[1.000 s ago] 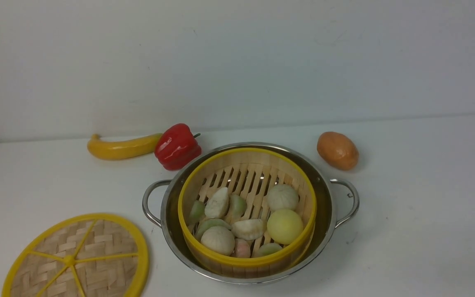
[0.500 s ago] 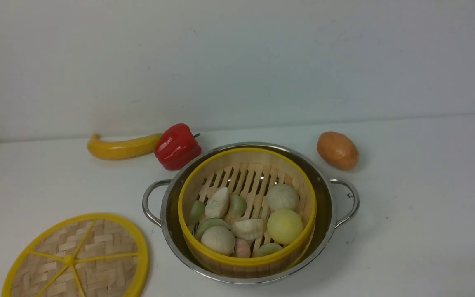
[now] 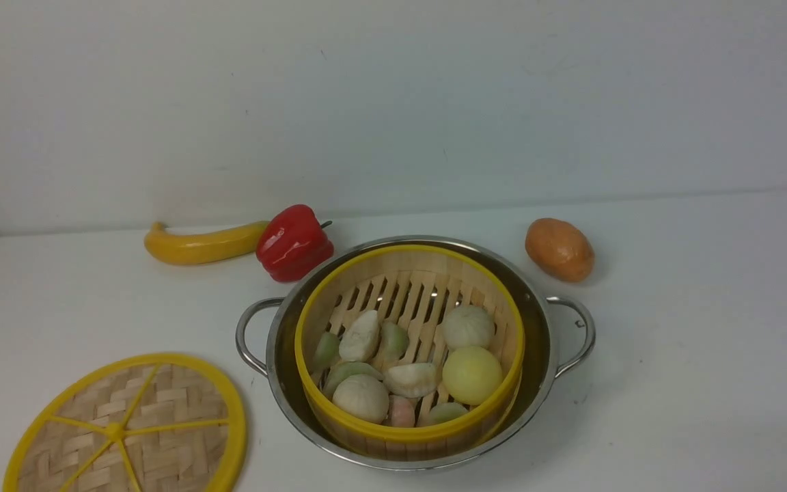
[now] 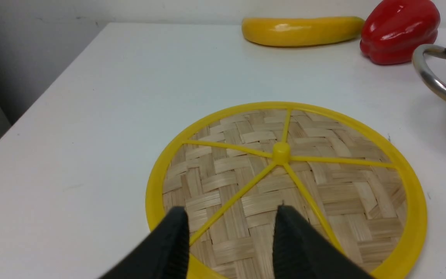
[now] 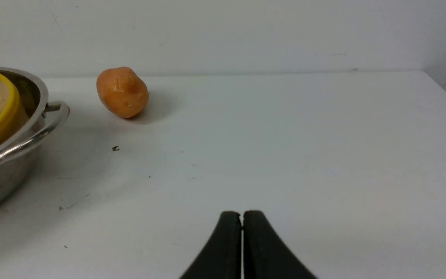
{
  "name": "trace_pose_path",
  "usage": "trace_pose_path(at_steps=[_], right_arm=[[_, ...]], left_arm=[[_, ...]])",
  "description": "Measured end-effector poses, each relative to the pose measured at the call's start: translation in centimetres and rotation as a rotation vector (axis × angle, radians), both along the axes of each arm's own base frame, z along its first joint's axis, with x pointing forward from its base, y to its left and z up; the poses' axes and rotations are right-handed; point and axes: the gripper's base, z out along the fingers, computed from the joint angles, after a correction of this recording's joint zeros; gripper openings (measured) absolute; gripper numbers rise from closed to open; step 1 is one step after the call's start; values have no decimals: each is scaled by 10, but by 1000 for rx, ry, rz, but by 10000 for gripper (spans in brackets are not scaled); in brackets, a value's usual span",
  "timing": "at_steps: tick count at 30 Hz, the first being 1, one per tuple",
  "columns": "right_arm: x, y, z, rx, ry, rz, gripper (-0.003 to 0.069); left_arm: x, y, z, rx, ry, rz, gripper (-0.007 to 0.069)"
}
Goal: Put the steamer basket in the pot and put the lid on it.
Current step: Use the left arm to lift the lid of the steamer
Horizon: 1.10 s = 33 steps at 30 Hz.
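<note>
Nothing on the table (image 3: 673,383) has shifted over the last second; basket, pot and lid lie as they did. Nearest, the left gripper (image 4: 230,212) hangs over the near edge of the lid (image 4: 246,182), fingers spread astride one yellow spoke, gripping nothing. The lid lies flat, left of the pot (image 3: 537,326). The right gripper (image 5: 241,215), fingers pressed together and empty, points over bare table right of the pot. The basket (image 3: 410,263) already sits inside the pot, so I judge only the lid remains. Farther back lie a banana (image 3: 202,244), a red pepper (image 3: 293,242) and a potato (image 3: 559,249), before a plain pale wall (image 3: 393,102).
</note>
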Motion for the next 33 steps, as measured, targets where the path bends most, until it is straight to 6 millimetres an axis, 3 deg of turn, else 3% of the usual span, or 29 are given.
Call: trace_pose_path(at_steps=[33], right_arm=[[0,7,0,-32,1,86,29]], left_arm=[[0,0,0,0,0,0,290]])
